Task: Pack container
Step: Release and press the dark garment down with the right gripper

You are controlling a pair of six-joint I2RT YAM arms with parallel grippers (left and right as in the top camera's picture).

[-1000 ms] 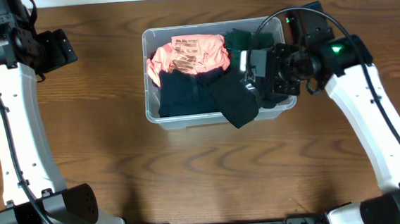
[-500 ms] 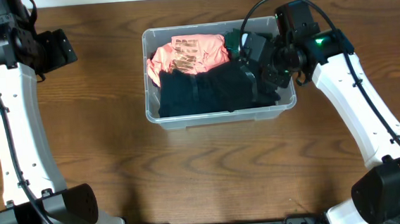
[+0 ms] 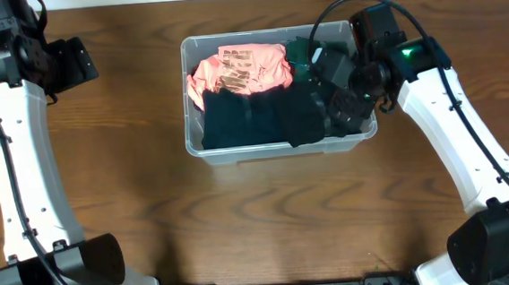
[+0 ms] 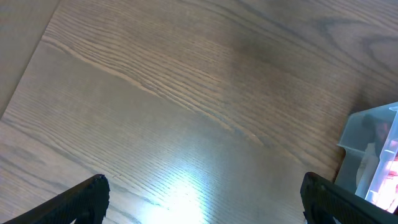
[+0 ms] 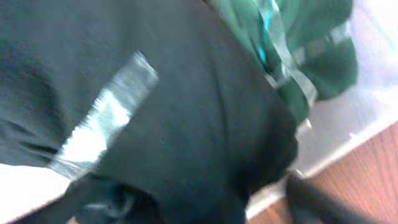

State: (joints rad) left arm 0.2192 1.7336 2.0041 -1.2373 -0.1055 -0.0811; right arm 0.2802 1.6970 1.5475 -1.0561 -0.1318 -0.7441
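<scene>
Two arms here, only the R one is in the work. Your L tool (image 4: 208,198) hangs over bare desk (image 3: 269,222) at the far-left corner. In the L wrist view its fingers are spread wide w/ nothing between them, and a corner of the container just shows at the frame's right side.

The container (image 3: 237,154) sits mid-desk, nearer the far edge than the near one, long side parallel to that edge. Inside, L to R:
- pink top (image 3: 239,68), far-left part of the bin
- dark garment (image 3: 253,117), filling the near half and running up to the near wall; can't tell if its hem laps over the rim
- green garment (image 3: 300,51), far-right corner

Your R tool (image 3: 339,96) is down in the bin's right end, on or just above the dark cloth. The R wrist view is blurred and filled w/ dark fabric, but the tool is spread, not pinching.

Handling, my read:
- The bin looks thin and fairly stiff, light even when loaded, w/ smooth walls that would prob. slip in a pinch. Take it by the rimmed edge at a short end, not the flat wall.
- The clothes are soft and floppy and may spring back up. Grab a bunched fold, not a flat patch, and press down toward the bin's middle.
</scene>
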